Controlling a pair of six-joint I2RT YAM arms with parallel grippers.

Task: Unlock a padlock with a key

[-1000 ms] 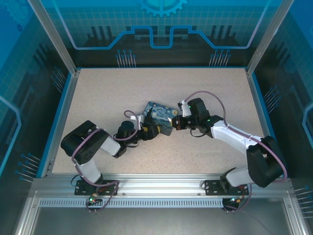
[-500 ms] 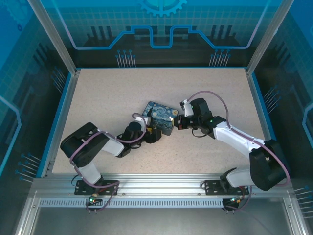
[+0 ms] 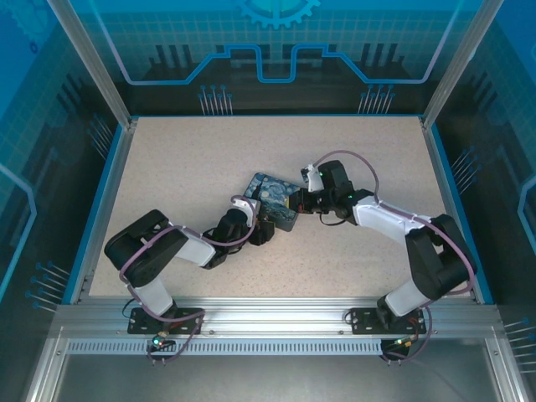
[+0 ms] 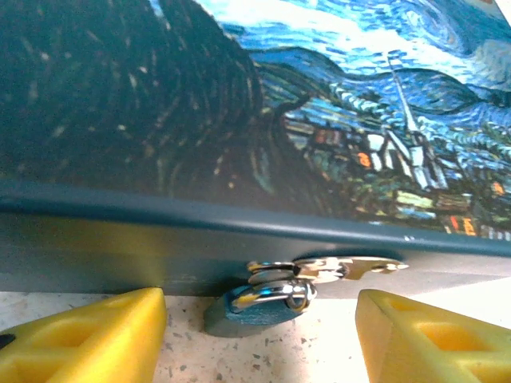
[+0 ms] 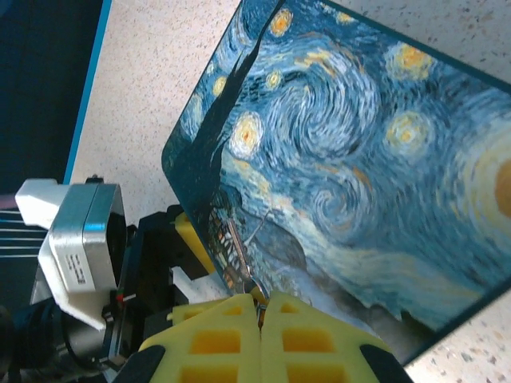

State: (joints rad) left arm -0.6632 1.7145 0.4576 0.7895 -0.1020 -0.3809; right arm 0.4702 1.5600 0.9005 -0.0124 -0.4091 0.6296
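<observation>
Right, my left gripper (image 4: 257, 323) is down low against the near side wall of the tin (image 4: 263, 120), the one with the starry-night print on its lid. My yellow fingers (image 4: 84, 335) stand partly apart, one on each side of the padlock (image 4: 243, 313), and neither one touches it, so I have hold of nothing on this side. The padlock's blue-teal body sits on the speckled table (image 3: 184, 159) at the foot of the tin's wall. Its metal shackle (image 4: 275, 291) is up at the silver hasp (image 4: 347, 267) on that wall. Locked or not, I cannot tell from here.

From above, the tin lies near the middle of the table, turned at an angle. My left gripper is at its near edge and my right gripper (image 3: 297, 203) is at its right-hand edge.

Over on the right wrist camera, my pads (image 5: 211, 343) are pressed together with no gap between them. A thin sliver (image 5: 255, 294) pokes out at the seam, just over the tin's lower edge. It is too small for me to call it the key. Past the tin's corner I can see my left gripper's black body and its grey camera housing (image 5: 76, 239), close beside the tin.
</observation>
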